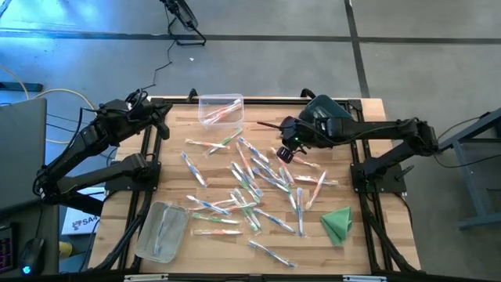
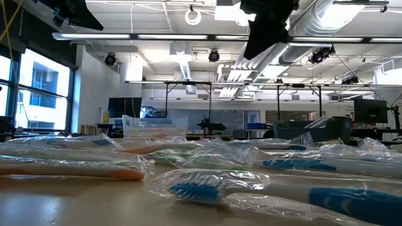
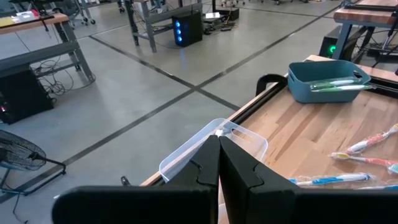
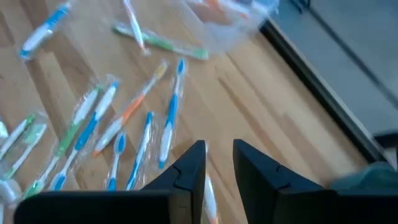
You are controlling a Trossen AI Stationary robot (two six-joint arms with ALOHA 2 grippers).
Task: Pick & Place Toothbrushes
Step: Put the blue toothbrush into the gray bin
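Note:
Many wrapped toothbrushes [image 1: 250,184] with blue, green or orange accents lie flat and scattered on the wooden table, close up in the low view [image 2: 207,185]. My right gripper [image 1: 286,154] hangs high above them, slanting down toward the table's far left. Its fingers [image 4: 219,152] are nearly closed, with nothing in the gap. My left gripper [image 1: 166,119] waits shut at the table's far left, beside the clear bin [image 3: 211,140]. My right gripper has nothing between its two fingers; a whitish toothbrush with an orange mark [image 4: 209,198] shows through the gap from below. The fingers slant downward, and the toothbrush lies on the table.
A clear bin [image 1: 221,108] with orange-accented toothbrushes stands at the far middle. A teal bin [image 1: 317,106] holding a toothbrush sits at the far right under my right arm. Another clear bin [image 1: 162,231] is near left, and a folded green cloth [image 1: 337,223] near right.

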